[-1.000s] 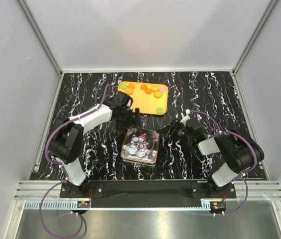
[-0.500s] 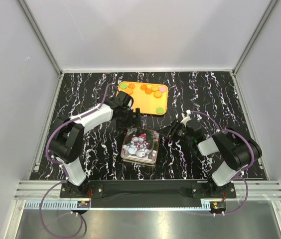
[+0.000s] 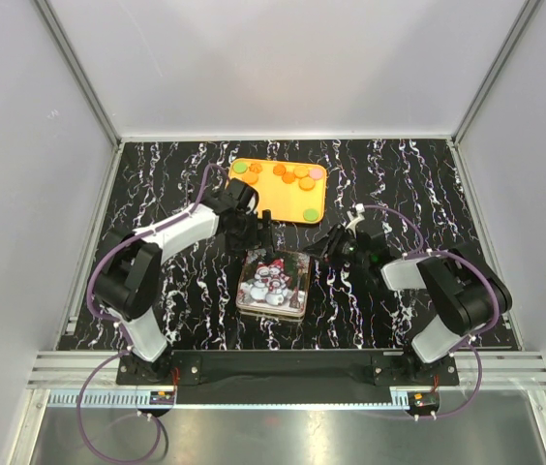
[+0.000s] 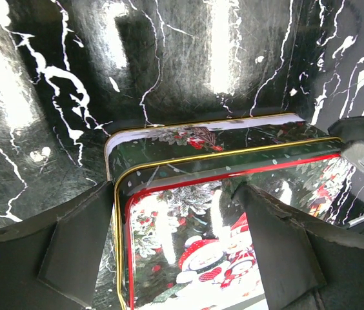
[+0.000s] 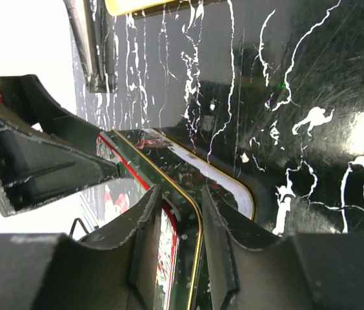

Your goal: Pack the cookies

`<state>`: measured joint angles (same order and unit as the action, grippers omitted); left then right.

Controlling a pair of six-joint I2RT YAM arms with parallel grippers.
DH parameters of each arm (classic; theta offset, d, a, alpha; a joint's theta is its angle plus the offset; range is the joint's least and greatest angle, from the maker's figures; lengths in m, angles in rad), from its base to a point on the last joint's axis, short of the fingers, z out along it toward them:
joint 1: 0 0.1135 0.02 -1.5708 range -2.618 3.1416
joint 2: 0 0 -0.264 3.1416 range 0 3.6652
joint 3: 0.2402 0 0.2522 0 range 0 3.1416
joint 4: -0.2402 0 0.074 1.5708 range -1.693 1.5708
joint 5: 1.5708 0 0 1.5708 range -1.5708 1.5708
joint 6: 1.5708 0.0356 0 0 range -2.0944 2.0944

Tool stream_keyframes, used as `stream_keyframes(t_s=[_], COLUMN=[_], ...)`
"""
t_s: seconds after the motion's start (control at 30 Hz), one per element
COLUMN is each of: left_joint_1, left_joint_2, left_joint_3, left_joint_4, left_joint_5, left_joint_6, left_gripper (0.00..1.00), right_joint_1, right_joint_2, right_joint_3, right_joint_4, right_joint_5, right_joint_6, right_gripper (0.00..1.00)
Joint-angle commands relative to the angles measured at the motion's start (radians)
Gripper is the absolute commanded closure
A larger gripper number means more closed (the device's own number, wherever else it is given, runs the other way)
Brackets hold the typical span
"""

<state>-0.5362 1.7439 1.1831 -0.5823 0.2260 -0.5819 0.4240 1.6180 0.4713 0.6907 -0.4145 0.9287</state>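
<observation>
The cookies (image 3: 293,174), orange, green and pink discs, lie on the orange tray (image 3: 275,201) at the back. A snowman tin (image 3: 273,283) stands in front of the tray. My left gripper (image 3: 258,232) is open above the tin's far edge. In the left wrist view its fingers (image 4: 72,248) straddle the lid (image 4: 195,245). The lid sits shifted off the base's white rim (image 4: 114,145). My right gripper (image 3: 330,244) is at the tin's far right corner. In the right wrist view it (image 5: 181,197) is closed on the lid's gold-lined edge (image 5: 192,216).
The black marbled table (image 3: 157,174) is walled by white panels on three sides. The tray's edge shows at the top of the right wrist view (image 5: 137,5). The left gripper's finger (image 5: 33,161) shows close by in the right wrist view.
My right gripper has moved a little up and left along the tin's right corner, and the tin's right edge has shifted slightly with it. The left arm has barely moved.
</observation>
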Motion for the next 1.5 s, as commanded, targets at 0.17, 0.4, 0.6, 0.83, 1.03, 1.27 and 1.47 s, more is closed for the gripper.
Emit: stream_keyframes(t_s=[0.17,0.4,0.6,0.83,1.03,1.27,1.47], left_joint_1=[-0.019,0.051,0.07,0.071,0.041,0.018,-0.005], left_joint_2=[-0.06,-0.11,-0.159,-0.262,-0.334,-0.366,-0.385], left_joint_3=[-0.03,-0.039,-0.082,-0.227,-0.313,-0.372,-0.421], left_joint_4=[0.075,0.088,0.078,0.085,0.113,0.147,0.194], left_joint_5=[0.052,0.125,0.159,0.165,0.19,0.196,0.185], left_joint_6=[-0.032,0.014,0.047,0.036,0.004,-0.038,-0.104], left_gripper=[0.16,0.09,0.04,0.04,0.04,0.04,0.05], right_joint_1=[0.012,-0.024,-0.028,-0.013,0.053,0.183,0.309], right_joint_2=[-0.053,-0.18,-0.269,-0.466,-0.653,-0.667,-0.584], right_joint_3=[0.082,0.113,0.06,-0.094,-0.168,-0.233,-0.25], right_joint_4=[-0.213,-0.341,-0.384,-0.45,-0.549,-0.513,-0.41], right_joint_5=[-0.023,-0.021,-0.069,-0.076,-0.053,0.005,0.066], right_joint_6=[-0.082,-0.125,-0.111,-0.079,-0.038,0.025,0.079], right_gripper=[0.49,0.26,0.19,0.16,0.15,0.16,0.2])
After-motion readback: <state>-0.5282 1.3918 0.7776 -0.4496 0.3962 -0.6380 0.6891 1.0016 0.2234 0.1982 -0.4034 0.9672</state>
